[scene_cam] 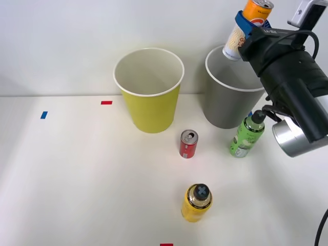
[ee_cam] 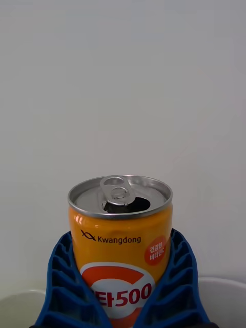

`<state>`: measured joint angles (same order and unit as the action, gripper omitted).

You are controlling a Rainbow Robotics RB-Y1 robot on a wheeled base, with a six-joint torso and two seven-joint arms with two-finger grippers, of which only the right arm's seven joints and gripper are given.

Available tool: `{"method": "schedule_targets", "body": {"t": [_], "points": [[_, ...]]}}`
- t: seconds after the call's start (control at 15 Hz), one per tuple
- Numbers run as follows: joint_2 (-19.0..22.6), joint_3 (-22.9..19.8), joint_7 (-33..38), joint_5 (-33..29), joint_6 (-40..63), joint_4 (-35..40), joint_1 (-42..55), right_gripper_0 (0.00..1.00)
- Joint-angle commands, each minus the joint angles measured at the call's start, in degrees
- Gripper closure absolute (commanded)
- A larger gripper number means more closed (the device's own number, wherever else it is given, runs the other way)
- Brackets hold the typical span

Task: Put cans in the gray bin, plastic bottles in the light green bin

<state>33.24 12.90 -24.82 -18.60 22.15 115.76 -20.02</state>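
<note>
Front view: the right arm's pincer [scene_cam: 245,25] is raised above the rim of the large round tapered gray bin [scene_cam: 225,105], its blue ribbed fingers closed around the slim orange-and-white metal can [scene_cam: 247,28]. That can is tilted, with its orange top end up toward the wall and its white lower end hanging over the gray bin's opening, clear of the white desk [scene_cam: 77,179]. To the left of the gray bin, near it but apart, stands the large round tapered yellow-green bin [scene_cam: 149,102] with a white rim and pale inside. In front of the gap between the two bins the shorter red metal can [scene_cam: 188,144] with a silver top stands upright on the desk. Just in front of the gray bin, toward its right side, the bright green plastic bottle [scene_cam: 247,135] with a dark gray cap stands upright. Nearer the robot, the yellow plastic bottle [scene_cam: 197,202] with a dark cap stands on the desk, well apart from both bins.

Right wrist view: the orange can [ee_cam: 120,241], its silver top already opened, sits clamped between the two blue fingers [ee_cam: 66,287], which press on either side of it
</note>
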Motion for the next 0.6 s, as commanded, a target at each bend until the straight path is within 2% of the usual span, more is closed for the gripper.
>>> {"method": "schedule_targets", "body": {"t": [0.07,0.27,0.6], "points": [[0.16,0.1,-1.11,-0.03,-3.17,-10.9,-6.26,1.0],[0.33,0.19,-1.64,-0.65,-6.24,-18.37,-9.25,1.0],[1.65,1.95,-1.55,-0.74,-6.86,-20.31,-10.04,1.0]]}}
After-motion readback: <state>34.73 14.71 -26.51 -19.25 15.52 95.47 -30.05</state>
